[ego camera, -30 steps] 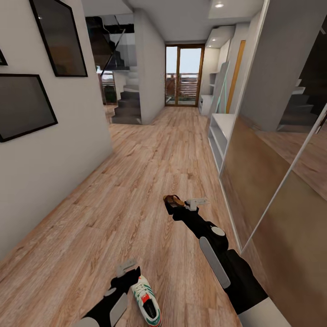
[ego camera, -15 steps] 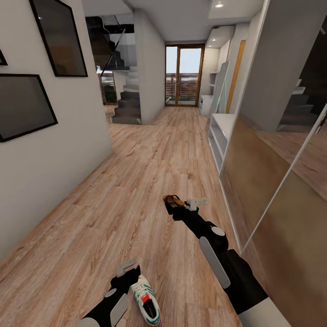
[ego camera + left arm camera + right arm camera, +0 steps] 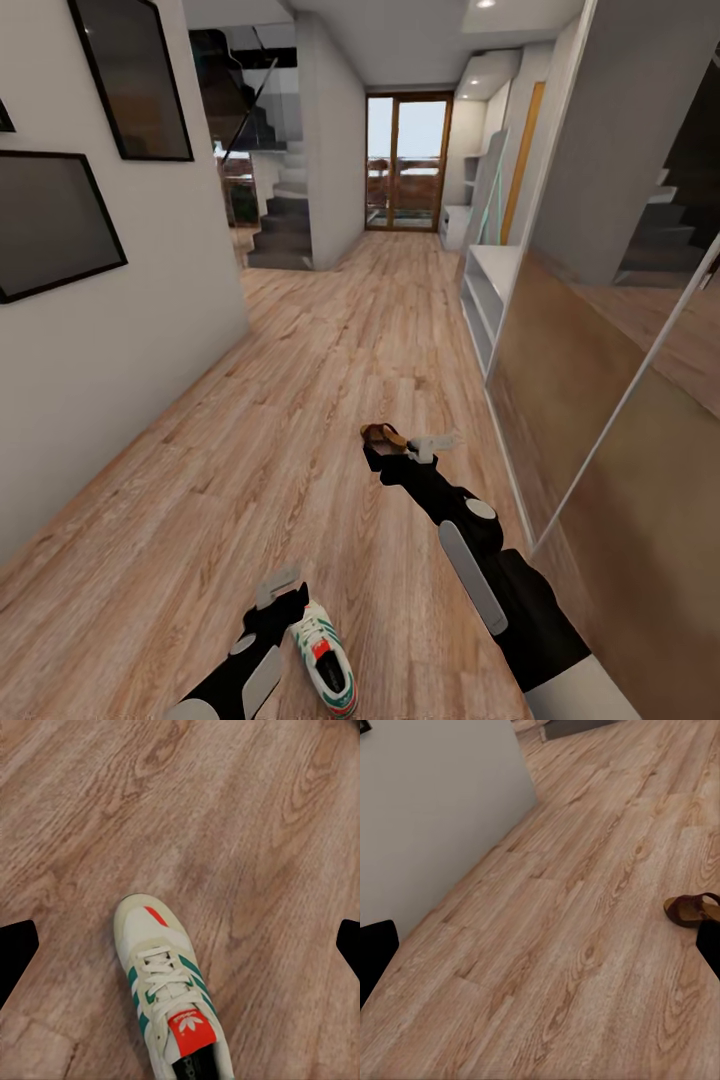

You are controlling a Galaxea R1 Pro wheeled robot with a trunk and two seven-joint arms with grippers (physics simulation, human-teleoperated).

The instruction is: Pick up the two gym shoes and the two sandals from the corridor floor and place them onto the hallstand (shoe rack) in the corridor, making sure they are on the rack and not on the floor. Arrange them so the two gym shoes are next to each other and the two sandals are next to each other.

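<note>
View tips slightly as the head/base shifts, nothing else moves: gym shoe (image 3: 325,668) on corridor floor (image 3: 300,420) beside left gripper (image 3: 282,592), sandal (image 3: 383,436) by right gripper (image 3: 432,446), both jaws spread, hallstand (image 3: 487,290) ahead right, nothing picked up yet.

A home corridor: wood-plank floor (image 3: 300,400), framed pictures (image 3: 50,220), staircase (image 3: 285,220), grey shoe rack (image 3: 485,290), balcony door (image 3: 405,165).

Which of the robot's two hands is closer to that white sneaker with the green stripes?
Left. The left gripper hangs right beside the gym shoe, which fills its wrist camera. The right gripper is farther up the corridor floor, next to a brown sandal.
</note>
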